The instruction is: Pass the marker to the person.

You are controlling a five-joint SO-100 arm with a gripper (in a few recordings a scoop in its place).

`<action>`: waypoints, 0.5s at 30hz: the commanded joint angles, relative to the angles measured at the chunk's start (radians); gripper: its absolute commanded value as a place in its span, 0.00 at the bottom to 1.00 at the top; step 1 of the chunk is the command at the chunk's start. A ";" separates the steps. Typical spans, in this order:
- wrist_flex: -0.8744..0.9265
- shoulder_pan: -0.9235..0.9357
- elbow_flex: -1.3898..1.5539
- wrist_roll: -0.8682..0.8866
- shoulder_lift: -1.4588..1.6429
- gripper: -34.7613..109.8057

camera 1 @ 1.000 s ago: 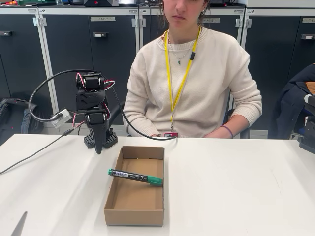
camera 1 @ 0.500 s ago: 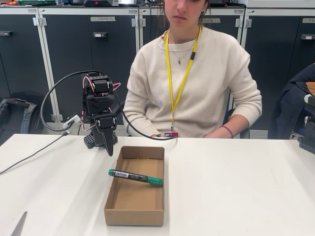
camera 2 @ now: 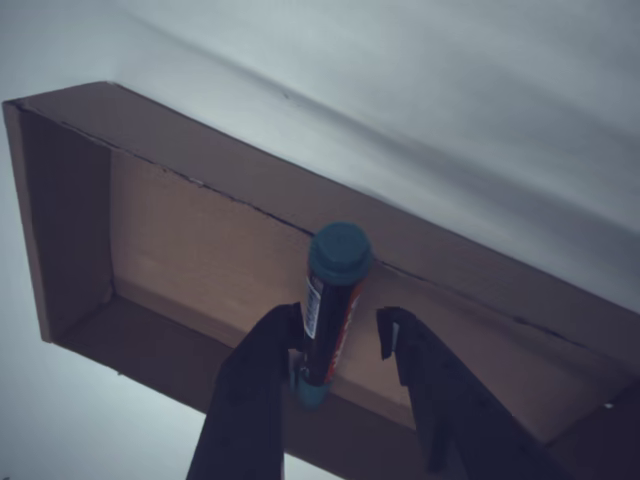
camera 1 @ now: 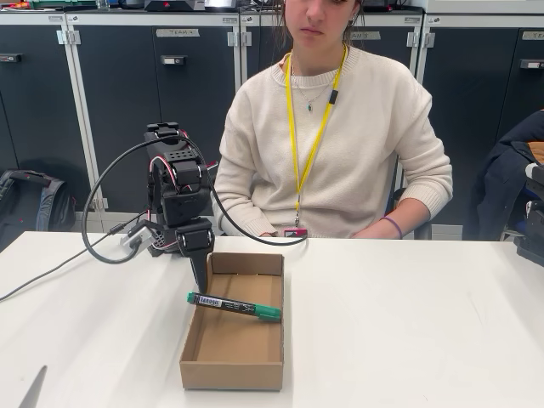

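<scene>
End effector (camera 1: 201,276) hangs w/ black fingers apart just above the cardboard box's (camera 1: 231,376) left wall, tips pointing down at the marker's (camera 1: 234,306) label end; nothing gripped. Wrist view: end effector (camera 2: 340,345) straddles the marker (camera 2: 330,300), one finger (camera 2: 262,370) either side of the barrel; whether they touch it, can't tell.

Marker lies across the box, approx. mid-length: black barrel, white barcode label twd the box's left wall, green cap resting at the right wall. Box sits open-topped on the white desk (camera 1: 408,323), nearer the front edge than the arm's base.

Beyond the box's far-left corner stands the black arm (camera 1: 176,191), w/ red and white wires at its joints and a black cable looping off to the left.

Behind the box, across the desk, sits the person (camera 1: 331,127): cream knit sweater, yellow lanyard, purple wristband on the forearm at the desk's far edge. Dark cabinets (camera 1: 119,85) line the wall behind.
</scene>
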 commanded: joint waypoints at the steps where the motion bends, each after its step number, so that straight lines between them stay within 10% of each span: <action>1: -0.021 0.012 -0.051 0.008 -0.006 0.35; 15: -0.049 0.011 -0.046 0.014 -0.026 0.35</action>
